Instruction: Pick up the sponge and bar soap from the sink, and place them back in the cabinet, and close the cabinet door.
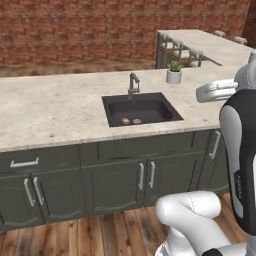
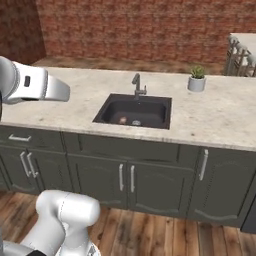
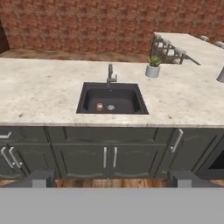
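Note:
The sink (image 1: 165,116) (image 2: 105,113) (image 3: 87,97) is a dark basin set in the pale stone counter, with a grey faucet (image 1: 133,85) at its back rim. On its floor lies the small orange-brown bar soap (image 1: 125,120) (image 2: 123,120) (image 3: 99,106), with the round grey drain (image 3: 110,107) just to its right. The sponge, the cabinet and the cabinet door are out of view. My gripper (image 3: 111,179) is open, its two dark fingertips (image 3: 39,178) wide apart with nothing between them. It hangs well back from the counter, facing the sink from in front and above.
A small potted plant (image 1: 174,73) (image 2: 196,79) (image 3: 152,68) stands on the counter to the right of the sink. Low dark cabinet doors and drawers with silver pulls (image 3: 109,156) run under the counter. A second counter with stools (image 1: 200,47) lies at the back right. A brick wall closes the far side.

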